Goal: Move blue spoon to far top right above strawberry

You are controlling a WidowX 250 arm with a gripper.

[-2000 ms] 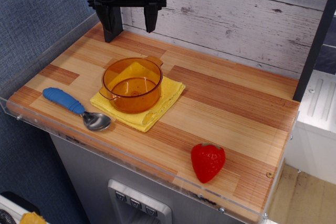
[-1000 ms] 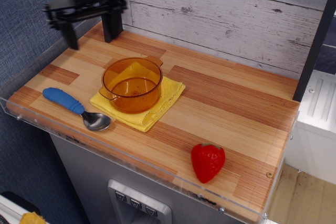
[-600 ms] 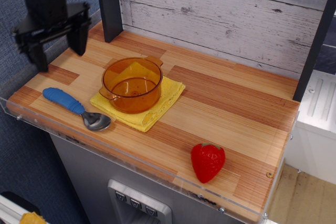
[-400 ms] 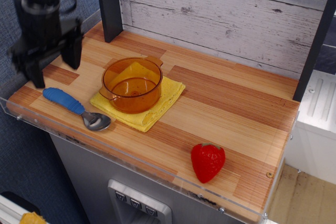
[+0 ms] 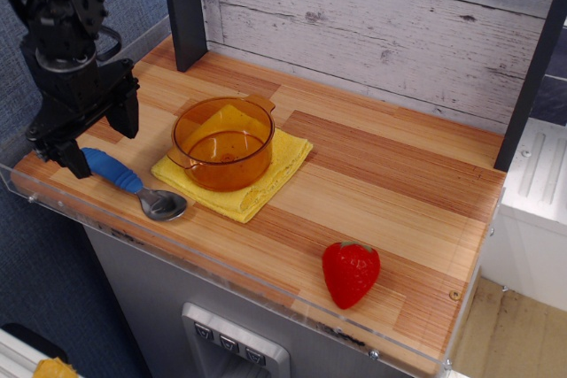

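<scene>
At the left edge of the frame, the gripper (image 5: 99, 141) is seen lowered over the handle end of the blue spoon (image 5: 129, 185), with its two dark fingers spread apart, one toward the back of the handle and one at its front tip. Nothing is clamped between them; whether the fingertips touch the wood cannot be told. The blue spoon lies flat on the wooden tabletop (image 5: 372, 174) at the lower left, its silver bowl pointing toward the lower middle of the frame, just beside the yellow cloth (image 5: 270, 170) on which the orange pot (image 5: 222, 142) stands. The strawberry (image 5: 351, 273) rests well apart from it, at the lower right, near the front edge.

The task is judged to be at its very start: only the approach has been made. The grasp has not yet been closed, the spoon has not been lifted, and the whole carry across the table remains to be done. The bare wood in the right part of the frame, beyond the strawberry toward the plank wall, is judged to be the destination.
</scene>
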